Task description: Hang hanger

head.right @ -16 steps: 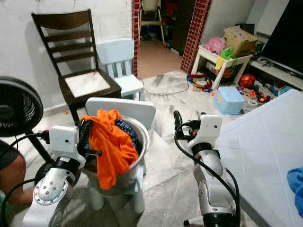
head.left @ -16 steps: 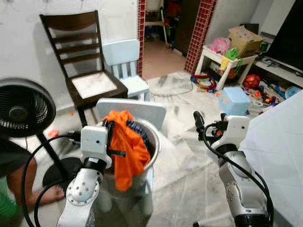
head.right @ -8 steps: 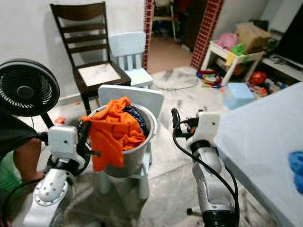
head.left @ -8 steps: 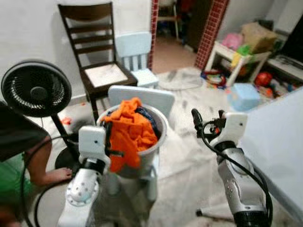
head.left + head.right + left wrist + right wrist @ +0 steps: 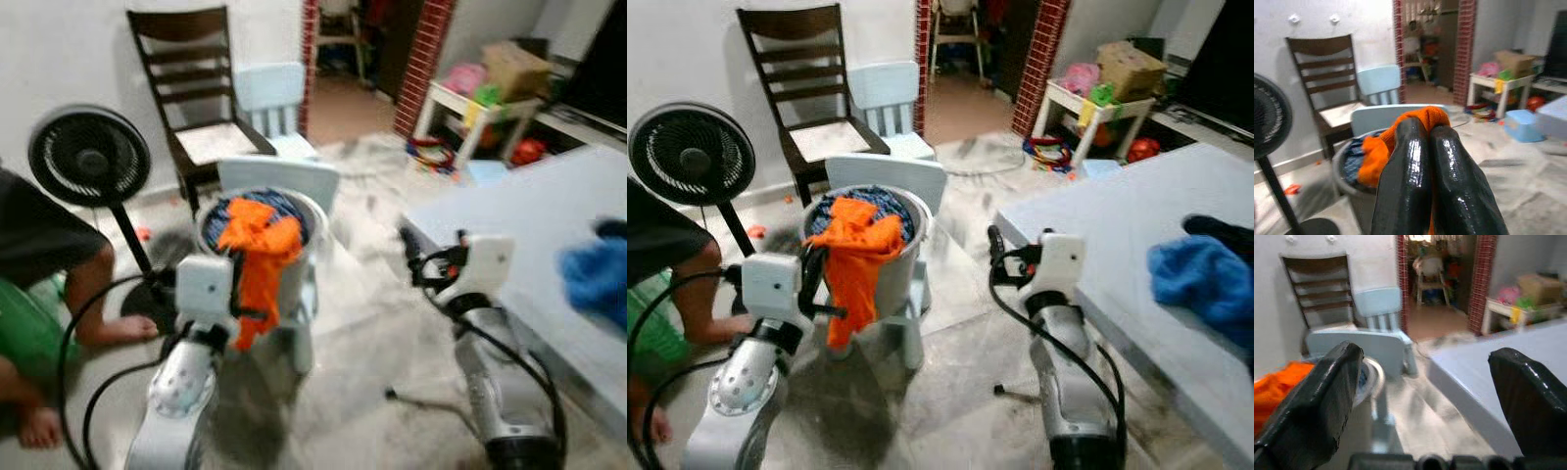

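Note:
An orange cloth (image 5: 852, 257) hangs over the rim of a metal bucket (image 5: 898, 274) of laundry, which stands on a small pale-blue chair (image 5: 890, 174). My left gripper (image 5: 813, 286) is at the bucket's near side. Its fingers (image 5: 1405, 161) are pressed together, with the orange cloth (image 5: 1418, 115) showing above and between them. My right gripper (image 5: 993, 247) is raised in front of the white surface's corner, to the right of the bucket. The right gripper (image 5: 1425, 352) is open with nothing between its fingers. I see no hanger.
A standing fan (image 5: 691, 157) and a seated person (image 5: 656, 245) are on the left. A dark wooden chair (image 5: 803, 69) and a light-blue chair (image 5: 884, 93) stand behind the bucket. A wide white surface (image 5: 1107, 220) with blue cloth (image 5: 1200, 274) is at right. Toys lie around a small white table (image 5: 1087, 103) beyond it.
The whole picture has shifted as the camera moved, bringing more of the white surface with blue cloth into view. Both grippers have moved at about the same height; the left stays at the orange cloth.

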Tool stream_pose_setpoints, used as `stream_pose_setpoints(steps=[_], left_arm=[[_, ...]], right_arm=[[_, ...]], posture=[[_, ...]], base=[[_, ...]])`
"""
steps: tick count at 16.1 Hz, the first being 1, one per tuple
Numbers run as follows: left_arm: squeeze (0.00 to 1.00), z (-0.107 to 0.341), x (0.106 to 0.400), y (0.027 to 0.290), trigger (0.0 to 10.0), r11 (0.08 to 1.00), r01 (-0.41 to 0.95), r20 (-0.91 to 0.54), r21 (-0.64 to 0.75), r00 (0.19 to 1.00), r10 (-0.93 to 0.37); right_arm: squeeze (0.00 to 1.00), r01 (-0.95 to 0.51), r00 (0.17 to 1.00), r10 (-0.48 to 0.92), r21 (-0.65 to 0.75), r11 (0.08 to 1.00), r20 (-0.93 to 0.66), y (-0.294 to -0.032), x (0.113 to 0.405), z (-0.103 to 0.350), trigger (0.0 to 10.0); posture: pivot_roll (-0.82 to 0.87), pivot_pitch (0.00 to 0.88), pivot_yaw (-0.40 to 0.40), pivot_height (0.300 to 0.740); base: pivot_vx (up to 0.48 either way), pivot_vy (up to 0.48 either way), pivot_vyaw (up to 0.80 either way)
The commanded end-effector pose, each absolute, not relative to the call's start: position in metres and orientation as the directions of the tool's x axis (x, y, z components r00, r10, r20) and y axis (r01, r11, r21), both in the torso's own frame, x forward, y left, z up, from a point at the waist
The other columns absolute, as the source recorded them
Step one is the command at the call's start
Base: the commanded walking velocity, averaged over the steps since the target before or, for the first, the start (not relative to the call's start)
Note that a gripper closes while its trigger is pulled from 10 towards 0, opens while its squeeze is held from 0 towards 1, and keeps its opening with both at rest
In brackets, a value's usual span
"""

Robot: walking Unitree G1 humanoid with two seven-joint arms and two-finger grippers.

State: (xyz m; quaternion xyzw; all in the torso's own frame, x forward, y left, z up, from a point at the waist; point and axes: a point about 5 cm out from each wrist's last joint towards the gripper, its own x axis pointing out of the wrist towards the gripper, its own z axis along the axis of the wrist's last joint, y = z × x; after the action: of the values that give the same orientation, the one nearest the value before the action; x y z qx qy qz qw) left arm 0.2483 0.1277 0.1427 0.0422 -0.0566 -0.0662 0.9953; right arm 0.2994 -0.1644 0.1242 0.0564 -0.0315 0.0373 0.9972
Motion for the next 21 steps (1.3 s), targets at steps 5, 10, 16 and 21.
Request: stream_pose_setpoints(steps=[5,10,16,21], left_arm=[[0.0,0.146,0.248,0.127,10.0,0.984,0.141,0.119,0.109,0.981,-0.153],[0.0,0.147,0.251,0.125,10.0,0.985,0.141,0.128,0.103,0.98,-0.154],[0.0,0.147,0.264,0.129,10.0,0.99,0.141,0.11,-0.006,0.984,-0.139],[0.0,0.145,0.265,0.128,10.0,0.989,0.147,0.105,-0.028,0.984,-0.144]], right_arm=[[0.0,-0.084,0.994,0.076,0.101,0.991,0.08,-0.164,0.3,0.127,10.0],[0.0,-0.088,0.994,0.08,0.099,0.991,0.077,-0.162,0.301,0.126,10.0],[0.0,-0.101,0.993,0.095,0.089,0.991,0.068,-0.161,0.302,0.125,10.0],[0.0,-0.107,0.993,0.102,0.085,0.991,0.064,-0.161,0.303,0.125,10.0]], posture=[[0.06,0.018,-0.073,0.74],[0.06,0.015,-0.075,0.74],[0.05,0.011,-0.083,0.74],[0.05,0.006,-0.085,0.74]], base=[[-0.295,-0.28,0.0],[-0.112,-0.172,0.0],[0.0,0.0,0.0],[0.0,0.1,-0.8]])
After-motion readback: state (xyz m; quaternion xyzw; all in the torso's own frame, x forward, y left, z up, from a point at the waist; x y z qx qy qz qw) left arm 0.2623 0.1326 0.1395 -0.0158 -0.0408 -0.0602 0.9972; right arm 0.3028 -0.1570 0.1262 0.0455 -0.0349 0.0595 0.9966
